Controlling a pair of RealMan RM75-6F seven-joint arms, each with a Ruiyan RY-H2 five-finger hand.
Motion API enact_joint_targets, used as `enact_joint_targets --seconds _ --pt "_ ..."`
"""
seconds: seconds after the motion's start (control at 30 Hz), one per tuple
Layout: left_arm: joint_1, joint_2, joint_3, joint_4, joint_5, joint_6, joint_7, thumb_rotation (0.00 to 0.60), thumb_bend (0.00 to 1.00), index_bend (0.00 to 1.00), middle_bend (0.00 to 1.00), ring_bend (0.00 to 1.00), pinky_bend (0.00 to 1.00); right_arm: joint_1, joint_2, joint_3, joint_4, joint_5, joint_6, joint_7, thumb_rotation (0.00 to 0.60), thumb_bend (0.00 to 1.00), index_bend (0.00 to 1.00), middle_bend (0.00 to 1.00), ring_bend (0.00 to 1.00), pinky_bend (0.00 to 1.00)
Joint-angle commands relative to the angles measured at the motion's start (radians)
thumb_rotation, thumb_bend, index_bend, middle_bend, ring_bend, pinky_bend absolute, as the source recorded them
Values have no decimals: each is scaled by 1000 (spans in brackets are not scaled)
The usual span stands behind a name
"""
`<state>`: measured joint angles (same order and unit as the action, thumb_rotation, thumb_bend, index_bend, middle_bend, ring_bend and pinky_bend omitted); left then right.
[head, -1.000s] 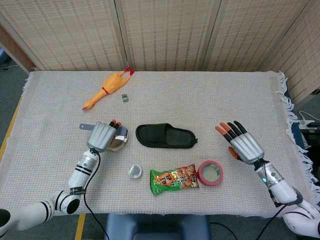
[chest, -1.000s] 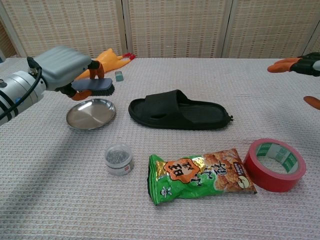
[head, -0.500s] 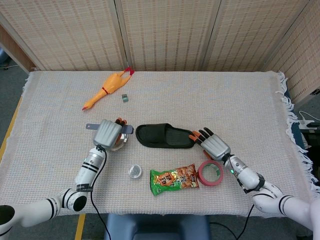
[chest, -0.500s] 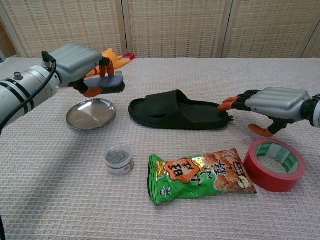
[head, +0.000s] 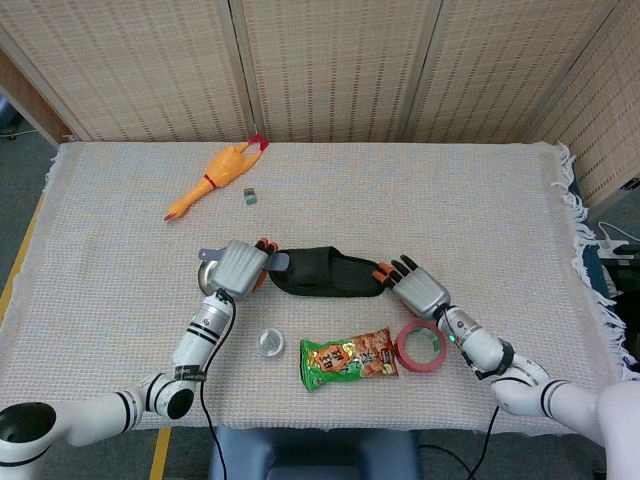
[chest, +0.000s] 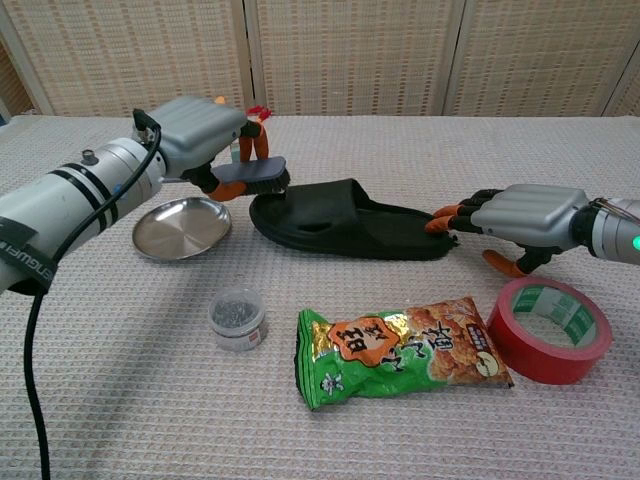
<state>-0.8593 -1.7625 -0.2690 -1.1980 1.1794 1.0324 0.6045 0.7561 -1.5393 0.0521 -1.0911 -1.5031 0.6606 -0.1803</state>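
A black slipper (head: 330, 272) (chest: 340, 215) lies mid-table. My left hand (head: 240, 267) (chest: 200, 135) grips a brush (chest: 255, 175) with a blue-grey handle and black bristles, holding it bristles-down just over the slipper's left end. The fingertips of my right hand (head: 415, 290) (chest: 525, 213) touch the slipper's right end. Its thumb hangs apart below them, holding nothing.
A steel dish (head: 208, 275) (chest: 180, 228) sits under my left forearm. In front lie a small lidded jar (head: 270, 343) (chest: 237, 317), a green snack bag (head: 350, 358) (chest: 400, 350) and a red tape roll (head: 420, 345) (chest: 550, 330). A rubber chicken (head: 215, 178) and a small grey block (head: 249, 197) lie at the back left.
My left hand carried the brush rightward from above the dish to the slipper's left end. My right hand swept in from the right onto the slipper's right end, nudging it slightly left.
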Motion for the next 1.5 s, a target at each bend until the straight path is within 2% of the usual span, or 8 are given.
enact_joint_targets --seconds 0.03,0.3,0.53,0.7,1.03,1.5 --pt "-15 -19 -6 16 -13 -11 0 600 560 710 812 906 939 4 -2 -4 -5 11 1 -18 600 652 91 0 0 0" --pt "-67 -121 -5 61 -15 -6 44 600 594 710 811 906 940 9 -13 -12 -4 49 -9 -56 600 652 91 0 0 0" --pt "-119 -188 19 141 60 13 66 600 596 705 807 906 939 13 -12 -20 -16 63 -3 -72 600 653 92 0 0 0" --pt "-139 -221 18 207 81 14 48 600 595 691 797 906 939 12 -5 -25 -21 75 -1 -78 600 653 92 0 0 0" --pt "-141 -232 30 310 102 13 28 600 595 692 800 904 938 12 2 -38 -19 70 18 -83 600 653 92 0 0 0" --pt "-135 -204 9 345 65 -38 -3 600 597 690 800 898 930 15 5 -50 -21 72 26 -79 600 654 92 0 0 0"
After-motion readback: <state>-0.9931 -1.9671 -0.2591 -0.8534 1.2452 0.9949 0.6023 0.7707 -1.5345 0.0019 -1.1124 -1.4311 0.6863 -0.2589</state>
